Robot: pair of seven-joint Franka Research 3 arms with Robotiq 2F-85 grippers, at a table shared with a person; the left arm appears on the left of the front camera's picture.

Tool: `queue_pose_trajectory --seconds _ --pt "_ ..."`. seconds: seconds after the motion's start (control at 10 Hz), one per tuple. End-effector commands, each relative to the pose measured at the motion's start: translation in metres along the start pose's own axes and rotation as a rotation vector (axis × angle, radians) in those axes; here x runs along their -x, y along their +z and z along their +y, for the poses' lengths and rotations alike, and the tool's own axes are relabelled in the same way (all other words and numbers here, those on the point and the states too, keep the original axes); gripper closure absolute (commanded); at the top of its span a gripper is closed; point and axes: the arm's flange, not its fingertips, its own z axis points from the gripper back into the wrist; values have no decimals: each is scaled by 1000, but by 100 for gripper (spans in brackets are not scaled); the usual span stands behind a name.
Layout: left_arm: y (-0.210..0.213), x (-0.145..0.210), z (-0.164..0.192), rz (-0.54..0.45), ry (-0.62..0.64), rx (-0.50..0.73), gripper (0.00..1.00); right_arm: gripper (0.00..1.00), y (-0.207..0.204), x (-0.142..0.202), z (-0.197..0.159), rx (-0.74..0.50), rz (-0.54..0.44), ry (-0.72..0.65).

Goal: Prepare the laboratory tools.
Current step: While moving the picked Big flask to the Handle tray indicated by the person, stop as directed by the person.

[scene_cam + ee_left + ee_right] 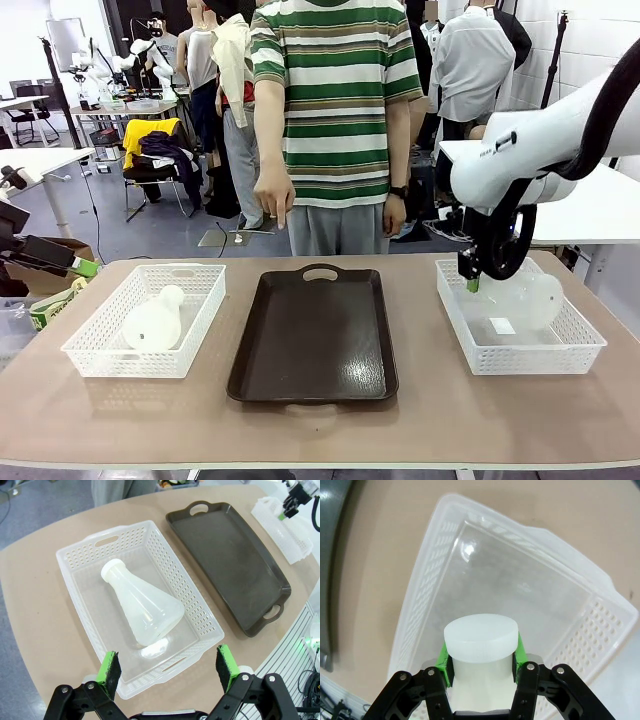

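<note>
With my right gripper [481,655] clamped on the neck of the flask [480,637] at lower centre, I judged the smooth neck might slip, striking the basket [420,605].

A tray [312,340] lies mid-table between two baskets. A flask [155,320] lies in the left basket [100,355]; a second flask [530,300], neck in the right gripper [472,283], is at the right basket [530,358].

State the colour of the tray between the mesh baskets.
The rectangular handled tray is dark brown; front view.
</note>
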Motion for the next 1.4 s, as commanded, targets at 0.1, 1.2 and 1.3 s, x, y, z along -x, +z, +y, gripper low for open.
queue_pose_trajectory --seconds 0.1,1.2,1.3 --pt "-1 1 2 -9 -8 19 0 100 66 -12 29 40 -46 -36" --pt "-1 1 2 -9 -8 19 0 100 66 -127 272 -42 -37 452" --pt "-1 1 2 -9 -8 19 0 100 50 -129 280 -57 -45 471"
